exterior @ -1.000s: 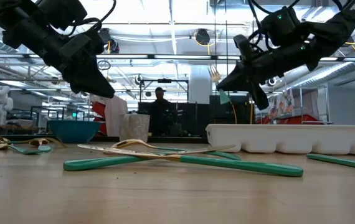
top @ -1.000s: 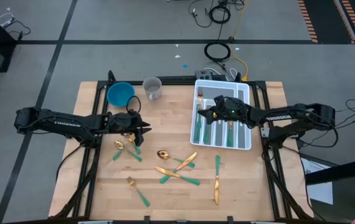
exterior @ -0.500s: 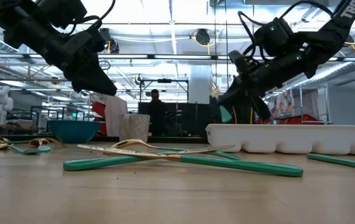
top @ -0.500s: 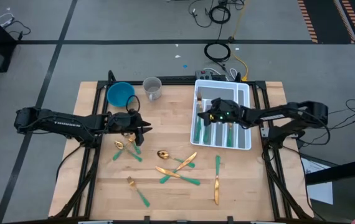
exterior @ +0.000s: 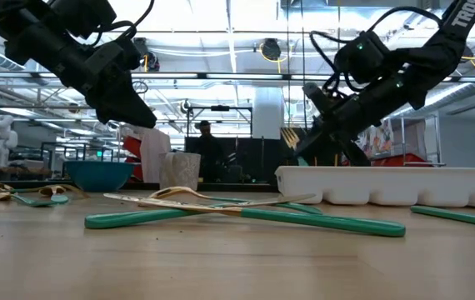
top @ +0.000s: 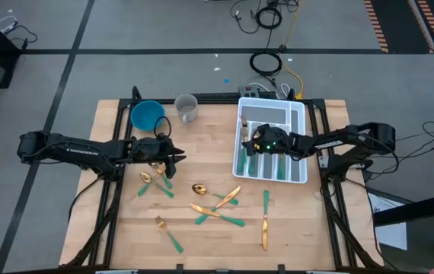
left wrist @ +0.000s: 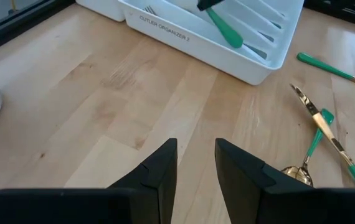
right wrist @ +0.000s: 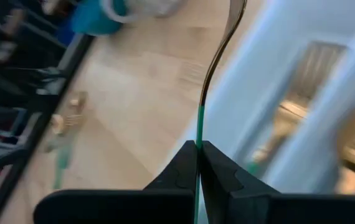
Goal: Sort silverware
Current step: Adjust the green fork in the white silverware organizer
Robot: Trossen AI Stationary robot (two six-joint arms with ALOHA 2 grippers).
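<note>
My right gripper [top: 253, 143] hovers over the white organizer tray [top: 305, 169] and is shut on a fork [right wrist: 213, 59] with a gold head and a green handle. In the low view the fork's head [exterior: 288, 137] stands just above the tray's left end [exterior: 292, 177]. My left gripper [left wrist: 196, 163] hangs open above bare wood left of centre [top: 173, 160], with nothing between its fingers. Several more pieces of silverware lie flat on the table: a spoon [top: 199, 189], crossed pieces [top: 218, 214], a fork [top: 167, 231] and a knife [top: 264, 221]. My right gripper pinches the fork's green handle [right wrist: 199, 129] between its two fingers, close to where the handle meets the gold neck. The fingers lie across the fork and slant downward. The gold head sticks out past the fingertips, and the fork is being lowered into the tray.
A blue bowl [top: 147, 114] and a grey mug [top: 186, 108] stand at the far left of the table. The tray's compartments hold a few green-handled pieces [top: 266, 161]. Bare wood lies between my left gripper and the tray [left wrist: 165, 93].
My right gripper has sunk toward the tray with the fork and has rolled a little. The fork's head now stands just above the tray's rim instead of well above it.
</note>
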